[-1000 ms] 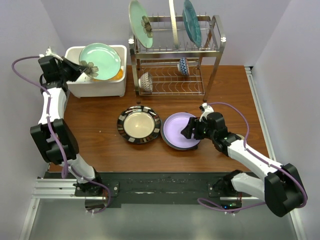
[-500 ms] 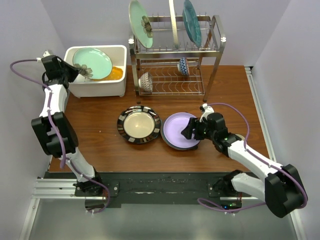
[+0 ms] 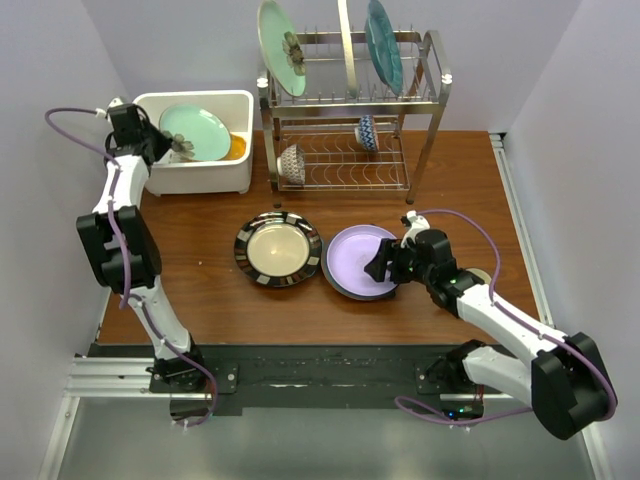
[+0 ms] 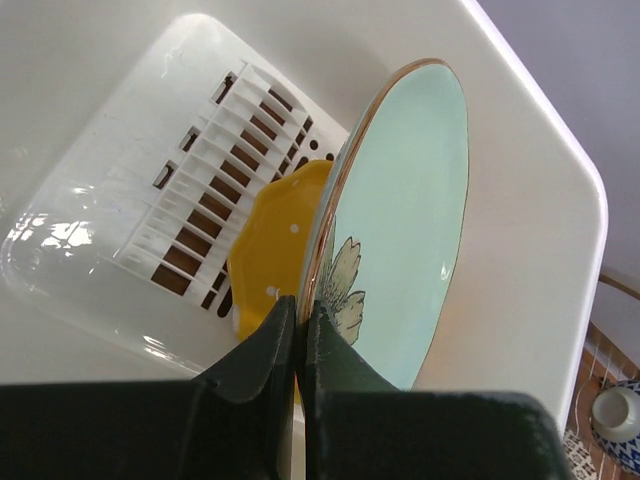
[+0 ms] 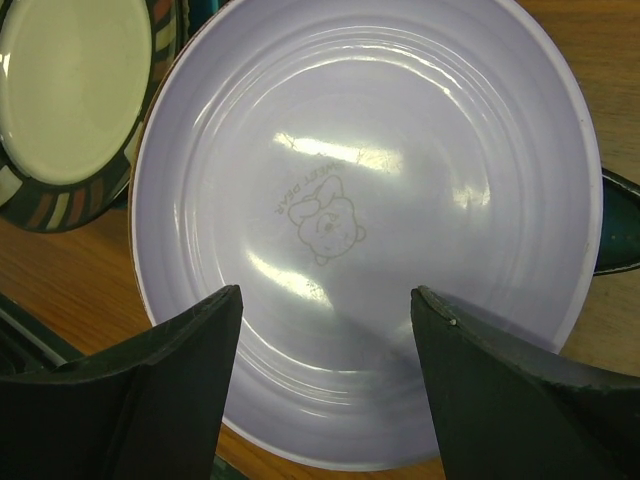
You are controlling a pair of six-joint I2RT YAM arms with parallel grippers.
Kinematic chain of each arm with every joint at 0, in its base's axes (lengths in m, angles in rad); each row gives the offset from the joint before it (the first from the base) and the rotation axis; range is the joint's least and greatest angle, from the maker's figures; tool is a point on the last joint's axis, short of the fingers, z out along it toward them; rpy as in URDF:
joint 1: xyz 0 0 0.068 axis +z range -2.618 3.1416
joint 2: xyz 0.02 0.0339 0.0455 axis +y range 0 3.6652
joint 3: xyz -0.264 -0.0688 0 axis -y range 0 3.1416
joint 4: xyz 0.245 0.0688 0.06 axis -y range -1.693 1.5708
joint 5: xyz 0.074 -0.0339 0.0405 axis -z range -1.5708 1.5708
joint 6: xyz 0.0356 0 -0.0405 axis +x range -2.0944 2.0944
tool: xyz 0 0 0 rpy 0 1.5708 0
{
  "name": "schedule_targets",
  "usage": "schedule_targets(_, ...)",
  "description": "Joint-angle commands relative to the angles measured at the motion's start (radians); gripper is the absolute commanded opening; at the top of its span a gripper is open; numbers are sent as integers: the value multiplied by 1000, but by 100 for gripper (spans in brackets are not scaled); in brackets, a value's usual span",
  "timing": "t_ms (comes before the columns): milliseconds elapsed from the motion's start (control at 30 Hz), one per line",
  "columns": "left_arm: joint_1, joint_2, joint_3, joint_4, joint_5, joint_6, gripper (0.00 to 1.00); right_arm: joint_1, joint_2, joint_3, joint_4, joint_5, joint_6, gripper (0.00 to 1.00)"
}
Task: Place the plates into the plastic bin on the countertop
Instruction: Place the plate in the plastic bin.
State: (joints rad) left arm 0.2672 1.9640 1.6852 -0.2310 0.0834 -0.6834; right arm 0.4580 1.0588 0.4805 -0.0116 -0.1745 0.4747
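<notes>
My left gripper is shut on the rim of a pale green plate with a flower motif. It holds the plate tilted on edge inside the white plastic bin. An orange dotted plate lies under it on the bin's slotted floor. My right gripper is open, its fingers spread just above the right part of the lavender plate. A dark plate edge shows beneath the lavender one. The black-striped plate lies to its left.
A two-tier steel dish rack stands behind the plates, right of the bin. It holds a pale green flower plate, a teal plate and two small bowls. Walls close in on both sides.
My left gripper has moved right and carried the pale green plate lower and further into the bin. The right arm has barely moved.
</notes>
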Motion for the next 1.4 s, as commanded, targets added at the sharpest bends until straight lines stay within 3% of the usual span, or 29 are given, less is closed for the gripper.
schedule_targets(0, -16, -8, 108, 98, -4, 7, 0, 2, -19, -13, -11, 18, -5, 72)
schedule_targets(433, -28, 67, 186, 22, 22, 42, 3, 2, -8, -16, -4, 15, -5, 72)
schedule_targets(700, -28, 91, 200, -2, 44, 57, 24, 2, -6, -8, -11, 7, -13, 72)
schedule_targets(933, -25, 108, 226, -47, 46, 87, 48, 4, -19, -5, -28, 12, -19, 72)
schedule_targets(1367, -22, 95, 217, -74, 114, 101, 58, 2, -36, 10, -51, 12, -22, 72)
